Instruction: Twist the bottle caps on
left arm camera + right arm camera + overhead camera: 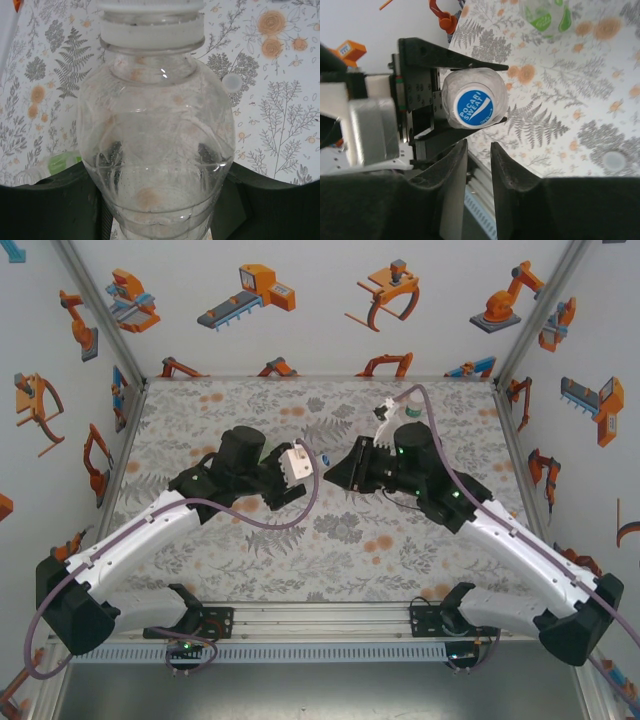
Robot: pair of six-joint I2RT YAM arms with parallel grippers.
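The left gripper (pixel 292 464) was clamped on the belly of the clear bottle (pixel 155 150), holding it sideways above the middle of the desk (pixel 330 540), neck toward the other arm. A white cap (pixel 475 107) sat on the neck; how far it was threaded could not be told. The right gripper (pixel 478 150) hung just short of that cap, jaws drawn in to a slim gap with nothing between them. The bottle looked empty, light and thin-walled, likely to dent or slip under a hard squeeze, so the wide body suited the hold. The small, smooth cap probably wanted gripping by opposite sides of its rim, square to the neck.
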